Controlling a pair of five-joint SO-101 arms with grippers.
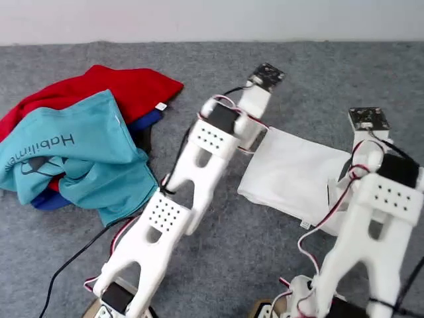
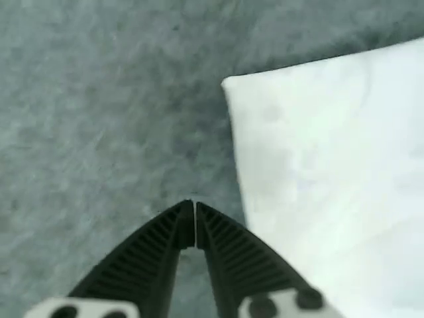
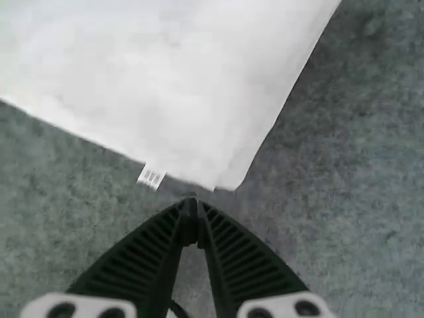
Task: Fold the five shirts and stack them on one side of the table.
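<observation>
A folded white shirt (image 1: 295,173) lies flat on the grey table between the two arms. A heap of unfolded shirts sits at the left: a teal shirt (image 1: 79,156) on top, a red shirt (image 1: 106,89) behind it and a blue shirt (image 1: 147,122) showing beneath. My left gripper (image 2: 195,211) is shut and holds nothing, hanging over bare table just off the white shirt's (image 2: 331,165) corner. My right gripper (image 3: 192,207) is shut and holds nothing too, just off the white shirt's (image 3: 172,79) near corner, beside its small label (image 3: 151,177).
The grey felt table (image 1: 318,79) runs back to a white wall. A black cable (image 1: 69,262) trails across the near left by the left arm's base. Bare table lies behind the white shirt and at the near left.
</observation>
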